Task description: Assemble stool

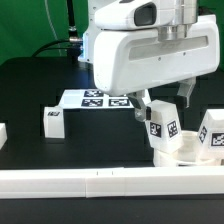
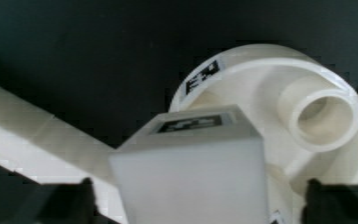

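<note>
The white round plastic seat disc [image 1: 178,152] sits on the black bench [image 1: 30,95], its near edge just beside the long white border rail [image 1: 100,182], so it's tight on that side. A short white block leg [image 1: 160,127] with its tag showing stands upright at the disc. The claw [image 1: 167,108] straddles it with jaws set wide. Are the pads pressing? Not yet. In the wrist view a round socket [image 2: 313,115] gapes beside that leg. A second leg [image 1: 213,135] stands upright at the disc's far side, towards the exterior view's right. A third leg [image 1: 53,121] sits well apart from the disc, towards the exterior view's left, with open bench around it. The marker board [image 1: 95,98] lies beyond the disc.
</note>
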Controlling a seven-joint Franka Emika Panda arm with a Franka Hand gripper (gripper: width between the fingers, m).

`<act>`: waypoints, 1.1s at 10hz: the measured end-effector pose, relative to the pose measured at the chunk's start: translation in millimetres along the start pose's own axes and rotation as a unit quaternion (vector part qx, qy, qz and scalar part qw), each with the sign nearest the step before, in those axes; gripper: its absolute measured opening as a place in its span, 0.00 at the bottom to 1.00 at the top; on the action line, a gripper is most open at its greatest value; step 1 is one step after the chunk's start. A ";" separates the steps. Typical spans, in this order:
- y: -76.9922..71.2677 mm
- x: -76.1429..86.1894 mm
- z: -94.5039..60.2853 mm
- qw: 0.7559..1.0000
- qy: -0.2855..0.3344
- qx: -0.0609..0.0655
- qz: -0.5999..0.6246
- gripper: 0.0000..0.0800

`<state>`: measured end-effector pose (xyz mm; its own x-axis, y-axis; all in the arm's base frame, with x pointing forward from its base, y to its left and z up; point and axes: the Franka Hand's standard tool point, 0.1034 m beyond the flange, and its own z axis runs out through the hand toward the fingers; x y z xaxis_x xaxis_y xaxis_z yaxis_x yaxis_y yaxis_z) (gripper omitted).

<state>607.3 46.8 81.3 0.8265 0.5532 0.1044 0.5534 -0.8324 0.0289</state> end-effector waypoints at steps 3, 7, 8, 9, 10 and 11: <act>2.3 -0.7 -0.7 1.000 0.000 -0.001 0.002 0.42; 2.2 -0.7 -0.7 0.999 0.001 -0.001 0.055 0.42; 2.0 -1.0 -0.4 0.995 0.001 -0.001 0.104 0.42; 1.4 -0.4 -0.3 0.986 0.006 -0.003 0.167 0.42; -1.0 -0.3 -0.4 0.971 0.012 -0.007 0.240 0.42; -2.8 0.6 -0.1 0.955 0.020 -0.009 0.296 0.42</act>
<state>606.2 49.5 81.4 0.9891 -0.0150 0.1465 -0.0107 -0.9995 -0.0299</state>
